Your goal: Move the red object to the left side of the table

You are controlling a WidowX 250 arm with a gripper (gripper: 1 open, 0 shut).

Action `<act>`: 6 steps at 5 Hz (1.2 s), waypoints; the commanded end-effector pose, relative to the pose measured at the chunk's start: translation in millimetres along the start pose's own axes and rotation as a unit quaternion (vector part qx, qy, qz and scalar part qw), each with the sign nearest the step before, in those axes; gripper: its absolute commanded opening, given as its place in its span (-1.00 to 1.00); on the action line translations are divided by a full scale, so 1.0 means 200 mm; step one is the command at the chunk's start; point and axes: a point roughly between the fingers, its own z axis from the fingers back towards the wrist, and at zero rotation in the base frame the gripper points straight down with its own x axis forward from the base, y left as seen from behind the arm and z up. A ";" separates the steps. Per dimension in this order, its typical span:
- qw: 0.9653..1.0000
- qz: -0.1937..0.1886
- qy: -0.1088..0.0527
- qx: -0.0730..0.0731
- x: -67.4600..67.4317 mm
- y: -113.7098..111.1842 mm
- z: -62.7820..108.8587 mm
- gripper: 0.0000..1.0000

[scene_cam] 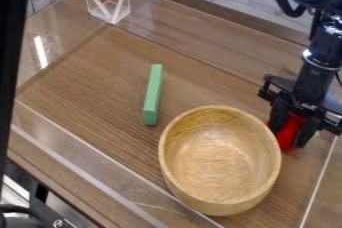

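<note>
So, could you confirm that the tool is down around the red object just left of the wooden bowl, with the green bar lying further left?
Not quite: in the camera view the tool and red object are right of the wooden bowl, not left. The green bar does lie further left.

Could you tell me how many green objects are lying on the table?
1. A long green bar lies on the table, left of the wooden bowl. Anything behind the bowl's wall or the hand would be hidden.
</note>
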 end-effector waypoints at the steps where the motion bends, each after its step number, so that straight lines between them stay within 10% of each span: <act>1: 1.000 0.024 -0.003 0.012 0.02 -0.01 0.01 -1.00; 2: 1.000 0.014 -0.001 0.018 0.05 -0.01 0.01 1.00; 3: 1.000 0.003 -0.002 0.021 0.07 -0.01 0.01 -1.00; 5: 0.996 0.051 -0.070 0.034 0.05 0.03 0.31 -1.00; 6: 0.988 0.098 -0.113 0.038 0.02 0.15 0.46 -1.00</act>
